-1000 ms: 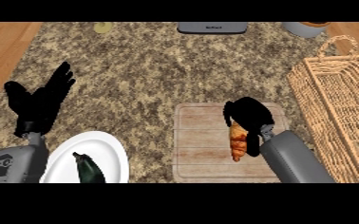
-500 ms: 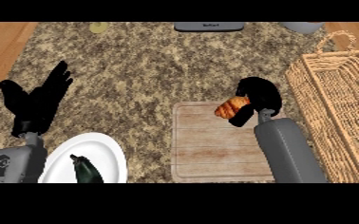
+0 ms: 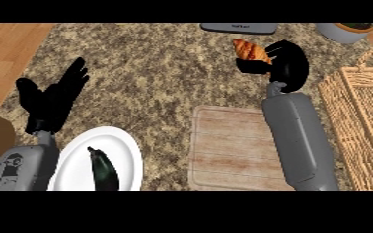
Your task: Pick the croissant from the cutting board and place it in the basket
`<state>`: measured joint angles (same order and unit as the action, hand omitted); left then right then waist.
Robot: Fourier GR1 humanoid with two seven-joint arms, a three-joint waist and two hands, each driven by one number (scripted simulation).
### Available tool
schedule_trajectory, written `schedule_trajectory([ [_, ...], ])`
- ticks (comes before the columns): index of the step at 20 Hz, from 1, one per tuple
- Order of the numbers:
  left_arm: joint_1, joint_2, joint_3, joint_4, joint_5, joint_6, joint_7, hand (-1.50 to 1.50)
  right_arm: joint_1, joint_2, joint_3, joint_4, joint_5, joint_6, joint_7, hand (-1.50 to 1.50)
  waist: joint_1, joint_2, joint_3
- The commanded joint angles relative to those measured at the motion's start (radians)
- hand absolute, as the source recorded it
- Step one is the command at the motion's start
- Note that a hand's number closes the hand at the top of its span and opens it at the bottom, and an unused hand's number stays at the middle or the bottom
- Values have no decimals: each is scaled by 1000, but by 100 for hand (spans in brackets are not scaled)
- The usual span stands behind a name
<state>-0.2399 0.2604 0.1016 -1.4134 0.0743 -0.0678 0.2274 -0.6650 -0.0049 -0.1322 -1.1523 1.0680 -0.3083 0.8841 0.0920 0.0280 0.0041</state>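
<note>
Croissant [image 3: 248, 50]: pinched in the right hand [image 3: 285, 65], above the counter beyond the cutting board [image 3: 232, 147]; long axis seemingly slanting from upper left to lower right.
Basket [image 3: 353, 113]: right edge.
Left hand [image 3: 51, 97]: open, resting.

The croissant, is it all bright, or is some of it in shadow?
Head view: the croissant shows bright orange with darker stripes at its upper end; its lower end is hidden in the black right hand curled round it, so shade there cannot be judged.
</note>
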Motion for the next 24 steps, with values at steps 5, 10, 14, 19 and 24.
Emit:
schedule_trajectory([
  [5, -57, -25, -40, 6, -26, 12, 24, 0, -270, 5, 35, 167, 295, -368, 277, 150, 21, -2, -7],
  [10, -30, -12, -13, 28, -14, 6, 9, 0, -421, 5, -9, 283, 469, -333, 454, 150, -5, -11, -8],
  [14, -40, -1, 4, 31, -12, 13, 16, 0, -538, 3, -90, 347, 583, -263, 520, 150, -20, -12, -8],
  [19, -1, 3, 12, 45, -7, -6, -27, 0, -643, -48, -162, 422, 679, -249, 544, 150, -27, -9, -7],
  [24, -29, 15, 28, 52, -12, 12, 7, 0, -682, -95, -218, 451, 770, -223, 564, 150, -52, -14, -6],
])
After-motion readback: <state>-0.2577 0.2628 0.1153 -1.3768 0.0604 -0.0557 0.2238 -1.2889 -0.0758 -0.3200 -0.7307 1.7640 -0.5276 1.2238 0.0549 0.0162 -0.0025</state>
